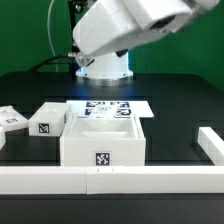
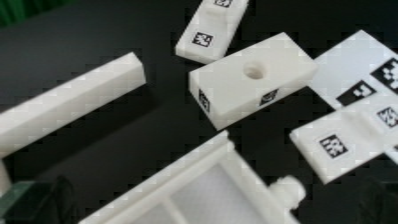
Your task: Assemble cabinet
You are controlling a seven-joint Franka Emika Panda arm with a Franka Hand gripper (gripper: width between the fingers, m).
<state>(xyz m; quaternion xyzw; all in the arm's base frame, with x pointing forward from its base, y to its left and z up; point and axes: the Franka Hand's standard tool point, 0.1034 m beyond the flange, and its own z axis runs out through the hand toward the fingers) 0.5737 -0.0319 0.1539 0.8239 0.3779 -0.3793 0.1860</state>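
The cabinet (image 1: 100, 140), a large white open-topped box with a square tag on its front, stands on the black table in the middle of the exterior view. In the wrist view its rim and inner wall (image 2: 214, 190) lie right under the camera. My arm (image 1: 130, 30) hangs high above the table, behind the cabinet. My gripper (image 2: 199, 216) is open with nothing between its jaws. Two dark fingers show, at the picture's bottom corners.
A white block with a round hole and a tag (image 1: 47, 118) (image 2: 254, 80) lies to the cabinet's left in the exterior view, a smaller tagged block (image 1: 10, 118) (image 2: 214, 25) beyond it. The marker board (image 1: 108, 107) (image 2: 365, 85) lies behind the cabinet. A long white rail (image 1: 100, 180) (image 2: 71, 100) borders the front.
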